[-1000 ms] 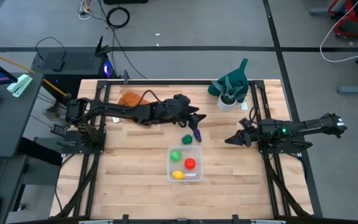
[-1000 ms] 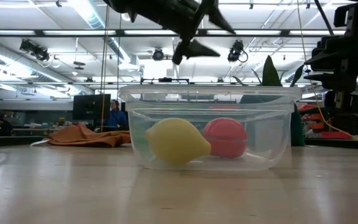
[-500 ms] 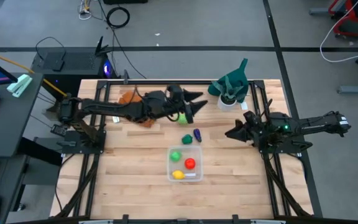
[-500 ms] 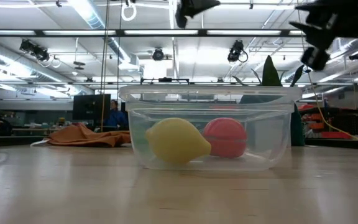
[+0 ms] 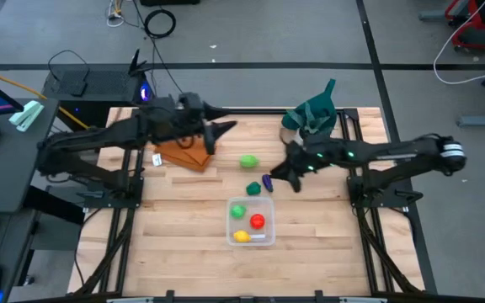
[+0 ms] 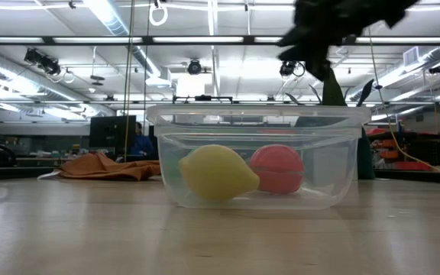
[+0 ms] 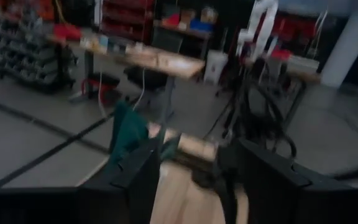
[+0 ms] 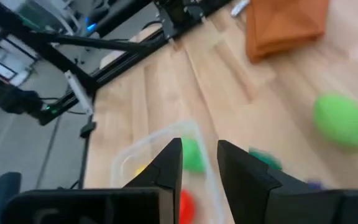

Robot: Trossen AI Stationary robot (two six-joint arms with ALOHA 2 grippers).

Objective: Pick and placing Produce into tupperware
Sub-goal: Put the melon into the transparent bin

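Reaching in from the right side, the right gripper hung above the board just beside the purple piece, with its fingers parted and nothing between them, as its own wrist view showed. The left gripper sat well back over the orange cloth; its fingers looked spread in its wrist view and it held nothing.

The tub stood on the wood nearer the front edge, already holding a yellow piece, a red one and a light green one. Three remained outside — the purple piece, a dark green one just beside it, and a second light green one farther back, near the cloth.

The step in hand was judged to be the right arm's pick of the light green piece near the cloth. To do it well, the fingers would need to come down straddling that piece alone; the dark green one lay near enough that a wide approach could knock it. Closing across the narrow width should give a steadier hold on a small rounded toy. For the drop, the bare part of the tub seemed the safer target — away from the pieces already inside.
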